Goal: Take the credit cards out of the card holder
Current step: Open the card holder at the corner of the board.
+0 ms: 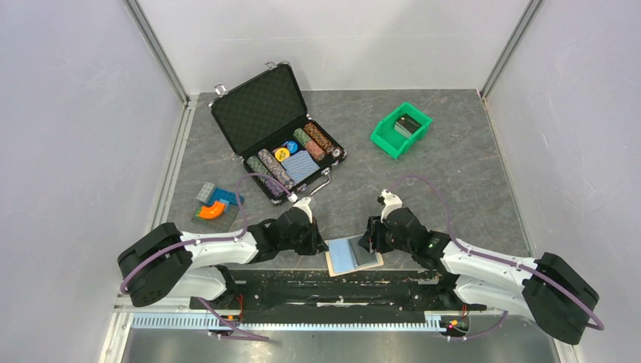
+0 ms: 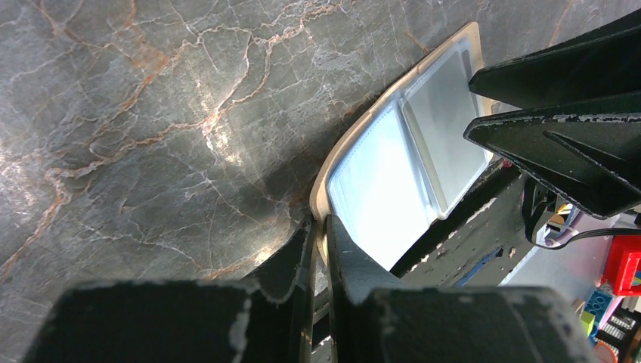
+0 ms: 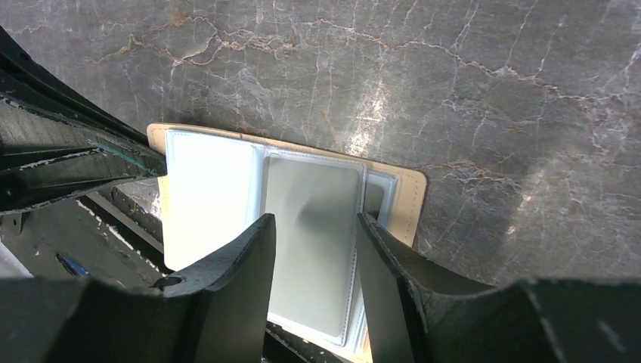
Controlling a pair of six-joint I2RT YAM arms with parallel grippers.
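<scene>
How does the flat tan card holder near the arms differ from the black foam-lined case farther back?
The tan card holder is much smaller than the black foam-lined case. The card holder lies spread flat at the near edge of the table; the case sits farther back with its lid raised. The card holder shows pale blue-grey card pockets; the case holds rows of poker chips. Both are open.
</scene>
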